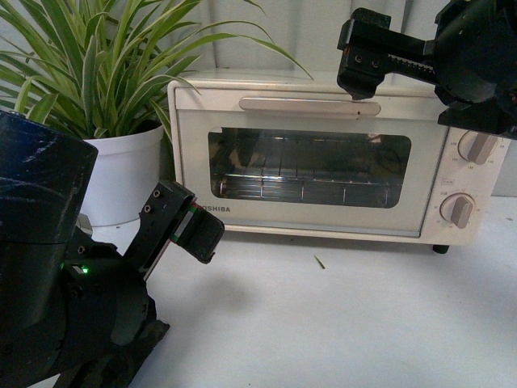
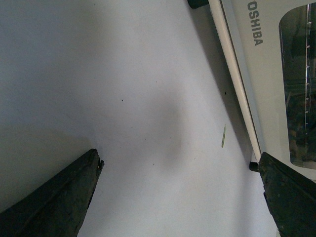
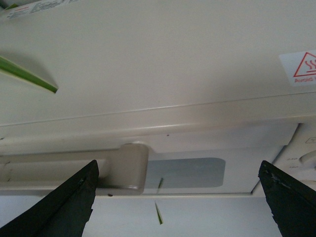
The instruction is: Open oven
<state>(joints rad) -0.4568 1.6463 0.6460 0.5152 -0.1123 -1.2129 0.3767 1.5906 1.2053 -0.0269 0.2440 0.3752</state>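
Note:
The cream-white TOSHIBA oven point(image 1: 323, 162) stands at the back of the white table, its glass door shut, a wire rack behind the window. Its pale bar handle point(image 1: 309, 105) runs along the door's top. My right gripper point(image 1: 362, 58) is open, hovering above the handle's right end; in the right wrist view the oven top point(image 3: 158, 64) and the handle's end point(image 3: 123, 170) lie between its fingers point(image 3: 69, 202). My left gripper point(image 1: 190, 222) is open and empty, low by the oven's lower left corner; its wrist view shows the oven's bottom edge point(image 2: 237, 84) and bare table.
A spider plant in a white pot point(image 1: 125, 174) stands left of the oven. Two beige knobs point(image 1: 478, 148) sit on the oven's right panel. A small green leaf scrap point(image 1: 320, 262) lies on the table point(image 1: 339, 323) before the oven.

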